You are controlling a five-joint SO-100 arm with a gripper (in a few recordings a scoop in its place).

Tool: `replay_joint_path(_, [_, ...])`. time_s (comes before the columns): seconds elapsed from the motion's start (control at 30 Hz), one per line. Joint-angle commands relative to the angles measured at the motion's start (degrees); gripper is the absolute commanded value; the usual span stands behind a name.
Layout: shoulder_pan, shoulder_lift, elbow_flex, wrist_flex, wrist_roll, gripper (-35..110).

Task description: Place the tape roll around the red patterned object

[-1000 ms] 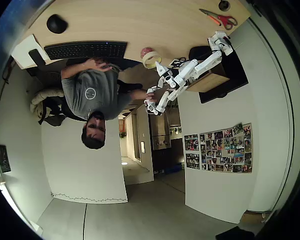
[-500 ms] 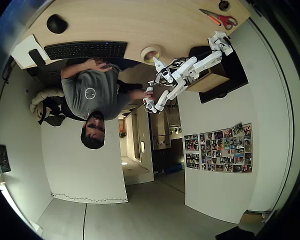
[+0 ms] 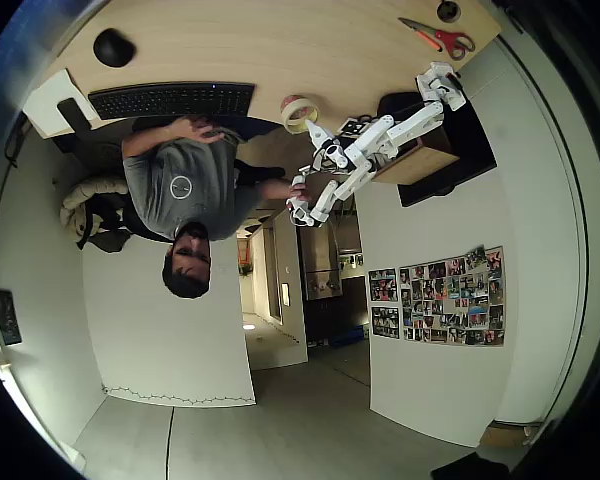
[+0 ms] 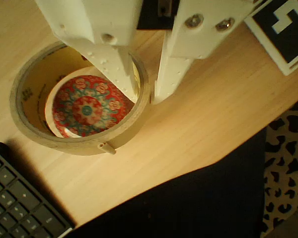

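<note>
The tape roll [image 4: 79,141] is a pale cream ring lying on the wooden desk, close to its edge. It circles the red patterned object [image 4: 87,109], a round red piece with a mandala-like pattern and a cream rim. My white gripper [image 4: 146,94] comes down from the top of the wrist view. One finger is inside the ring and one outside, closed on the ring's right wall. In the overhead view the tape roll [image 3: 299,113] sits at the desk's near edge with the red patterned object [image 3: 292,102] showing at its upper left, and the gripper [image 3: 313,130] is at its lower right.
A black keyboard [image 3: 170,99] lies left of the tape and shows again as the keyboard [image 4: 20,206] in the wrist view's corner. Red-handled scissors [image 3: 440,37] and a black mouse [image 3: 112,46] lie farther off. A person [image 3: 185,190] sits at the desk edge [image 4: 198,168].
One second ago the tape roll was held beside the red object. It has since moved up over it and now rings it, with the gripper still at its wall.
</note>
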Motion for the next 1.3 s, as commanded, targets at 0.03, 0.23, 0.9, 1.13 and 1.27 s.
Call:
replay_joint_path(0.03, [-0.26, 1.85, -2.72, -1.41, 0.35, 0])
replay_joint_path(0.23, [-0.26, 1.76, -2.72, -2.20, 1.23, 1])
replay_joint_path(0.9, [0.97, 8.44, -2.64, 9.84, 6.24, 34])
replay_joint_path(1.13, [3.08, 31.82, 21.36, 10.46, 6.42, 35])
replay_joint_path(1.27, [4.22, 45.44, 35.42, 10.46, 7.21, 37])
